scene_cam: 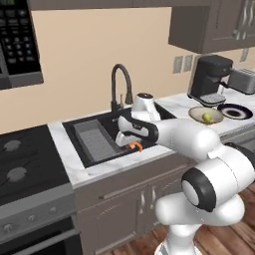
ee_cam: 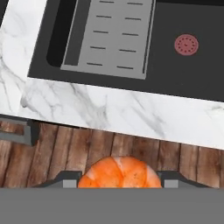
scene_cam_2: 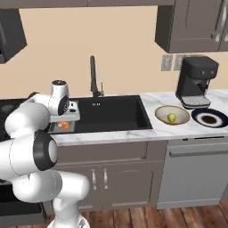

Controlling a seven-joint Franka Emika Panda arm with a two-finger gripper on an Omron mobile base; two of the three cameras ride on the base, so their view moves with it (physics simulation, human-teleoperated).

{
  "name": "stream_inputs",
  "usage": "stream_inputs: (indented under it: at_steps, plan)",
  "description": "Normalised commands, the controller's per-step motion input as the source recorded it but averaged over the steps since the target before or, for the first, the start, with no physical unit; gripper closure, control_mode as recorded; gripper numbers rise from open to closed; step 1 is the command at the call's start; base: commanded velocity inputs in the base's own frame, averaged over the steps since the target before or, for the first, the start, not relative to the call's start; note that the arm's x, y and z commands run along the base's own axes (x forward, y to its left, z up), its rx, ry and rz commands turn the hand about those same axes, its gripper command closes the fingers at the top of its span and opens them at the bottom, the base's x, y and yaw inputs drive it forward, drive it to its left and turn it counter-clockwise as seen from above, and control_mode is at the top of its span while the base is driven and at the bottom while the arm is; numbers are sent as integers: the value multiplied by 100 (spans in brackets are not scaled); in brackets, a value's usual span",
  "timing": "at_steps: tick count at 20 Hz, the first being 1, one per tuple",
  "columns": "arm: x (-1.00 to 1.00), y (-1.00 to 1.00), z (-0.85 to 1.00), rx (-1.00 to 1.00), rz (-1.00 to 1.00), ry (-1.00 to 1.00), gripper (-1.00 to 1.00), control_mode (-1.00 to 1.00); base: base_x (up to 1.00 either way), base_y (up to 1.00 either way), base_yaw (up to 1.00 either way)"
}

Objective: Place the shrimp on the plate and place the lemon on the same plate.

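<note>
My gripper point(scene_cam: 130, 144) hangs above the sink's front edge, shut on the orange shrimp point(scene_cam: 135, 146). From the right base the shrimp point(scene_cam_2: 65, 125) shows under the hand, at the sink's left end. Looking along the hand, the shrimp point(ee_cam: 119, 172) sits between the two dark fingertips point(ee_cam: 65, 181), with the marble counter edge and wood floor below. The yellow-green lemon point(scene_cam: 206, 117) point(scene_cam_2: 172, 117) lies in a tan-rimmed cream bowl point(scene_cam: 197, 111) point(scene_cam_2: 161, 111) on the counter to the right. Just beyond the bowl stands the dark-rimmed plate point(scene_cam: 224, 112) point(scene_cam_2: 197, 116), with nothing on it.
A black sink point(scene_cam_2: 133, 120) holds a grey drain rack point(scene_cam: 97, 139) point(ee_cam: 109, 35) on its left side, and a dark faucet point(scene_cam: 119, 82) rises behind. A coffee machine point(scene_cam_2: 197, 80) and toaster point(scene_cam: 243, 79) stand behind the plate. A stove point(scene_cam: 20, 164) lies left of the sink.
</note>
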Motion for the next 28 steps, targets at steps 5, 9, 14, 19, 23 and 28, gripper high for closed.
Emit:
stream_inputs:
  at_steps: [5, 9, 14, 19, 23, 28]
  plan:
    - [0, 0, 0, 0, 0, 0, 100, 100, 34, -70, 0]
    - [0, 0, 0, 0, 0, 0, 100, 100, 38, -66, 1]
    - [0, 0, 0, 0, 0, 0, 100, 100, 43, -60, 7]
    - [0, 0, 0, 0, 0, 0, 100, 100, 46, -51, 17]
    - [0, 0, 0, 0, 0, 0, 100, 100, 46, -51, 17]
    - [0, 0, 0, 0, 0, 0, 100, 100, 47, -51, 16]
